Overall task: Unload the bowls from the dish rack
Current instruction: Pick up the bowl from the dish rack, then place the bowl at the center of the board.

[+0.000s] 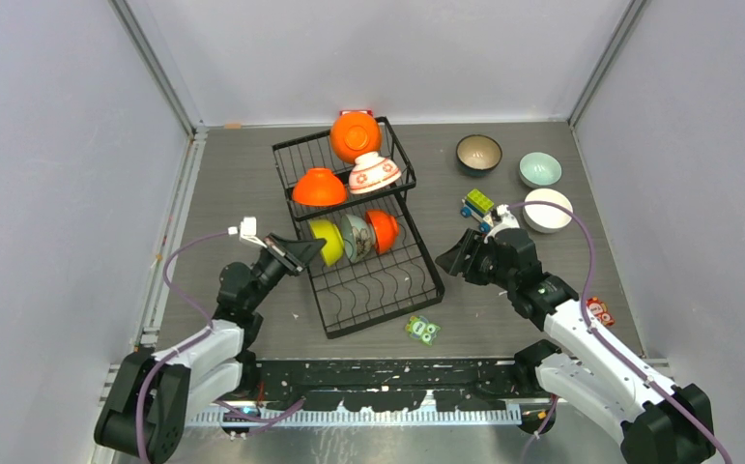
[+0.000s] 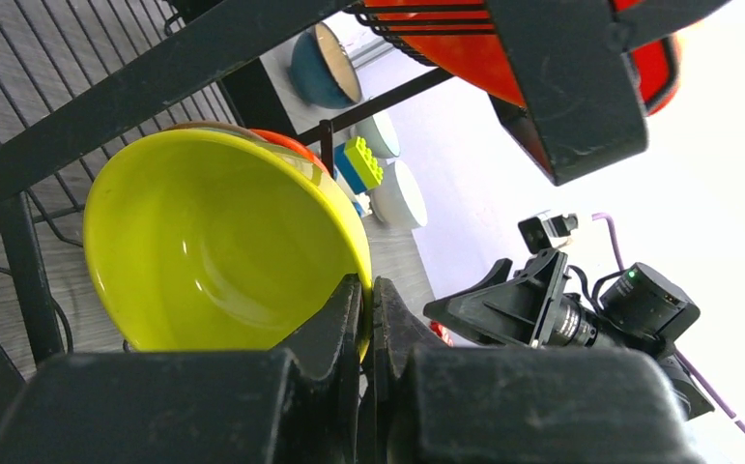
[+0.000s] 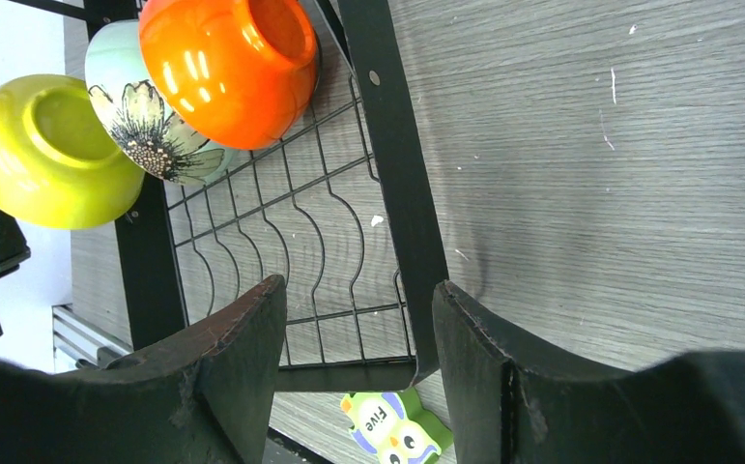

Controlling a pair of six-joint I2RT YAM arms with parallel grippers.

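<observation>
The left gripper (image 2: 368,302) is clamped on the rim of the glossy lime-green round bowl (image 2: 215,242), with one finger inside the wall and one outside. This bowl stands on edge at the left edge of the lower section of the black wire dish rack (image 1: 380,288). It touches the pale mint daisy-print bowl (image 3: 146,126), which in turn touches the lower orange bowl (image 3: 228,68).

Handling: the bowl appears to be glazed, so it is probably rigid, slippery and liable to chip. A rim pinch gives little contact, and the bowl may swing about the fingers. It should be lifted clear of the curved wire dividers before it is moved sideways.

The upper section holds the tilted orange bowl (image 1: 355,135), the upturned orange bowl (image 1: 319,187) and the white bowl with red floral pattern (image 1: 375,173).

The right gripper (image 3: 358,338) is spread and holds nothing; it sits beside the rack's right edge. Toward the table's far right corner stand the dark brown bowl (image 1: 479,152), the plain mint bowl (image 1: 540,170) and the plain white bowl (image 1: 548,209).
</observation>
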